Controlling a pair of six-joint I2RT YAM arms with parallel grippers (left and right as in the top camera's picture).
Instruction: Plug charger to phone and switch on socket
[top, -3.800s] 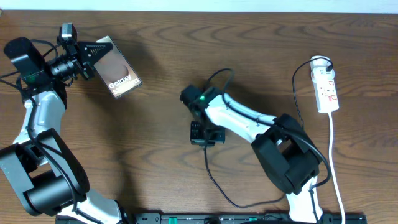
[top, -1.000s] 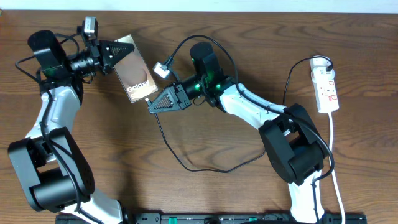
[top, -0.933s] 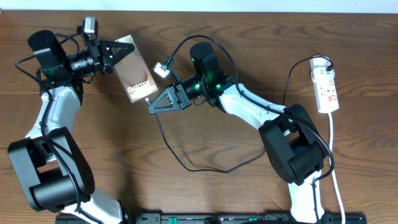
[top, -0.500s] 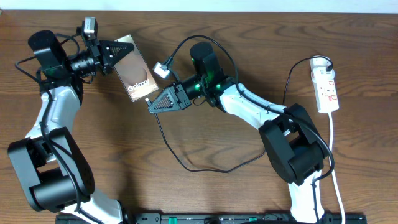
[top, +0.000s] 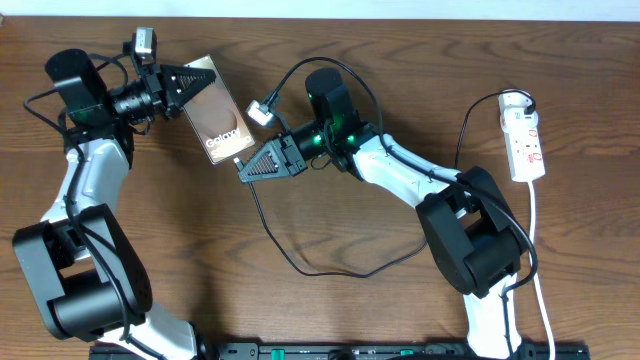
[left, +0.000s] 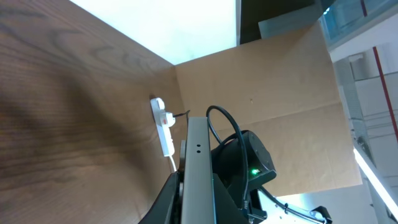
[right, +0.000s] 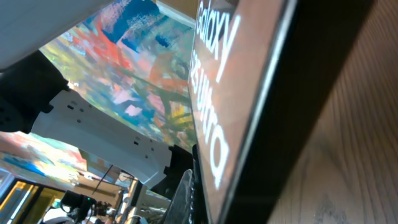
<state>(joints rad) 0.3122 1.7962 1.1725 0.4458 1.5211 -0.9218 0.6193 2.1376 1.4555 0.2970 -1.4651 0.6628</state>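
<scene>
My left gripper (top: 190, 88) is shut on the upper end of the phone (top: 224, 122) and holds it tilted above the table, its brown face with white lettering up. In the left wrist view the phone (left: 198, 168) shows edge-on between the jaws. My right gripper (top: 246, 168) is shut on the end of the charger (top: 262, 225), and its tip sits right at the phone's lower end. The plug tip is visible from above. The right wrist view shows the phone's lettered face (right: 214, 93) at a steep slant. The black cable loops back to the socket (top: 524, 140) at the far right.
The socket's white cord (top: 540, 270) runs down the right side to the front edge. The slack cable loop (top: 340, 272) lies on the wooden table in front of the right arm. A cardboard wall (left: 280, 93) stands at the table's right end.
Since the oldest frame the left arm has brought the phone inward, and the right gripper has risen from the table with the charger to the phone's lower end. Nothing has moved over the last second.
</scene>
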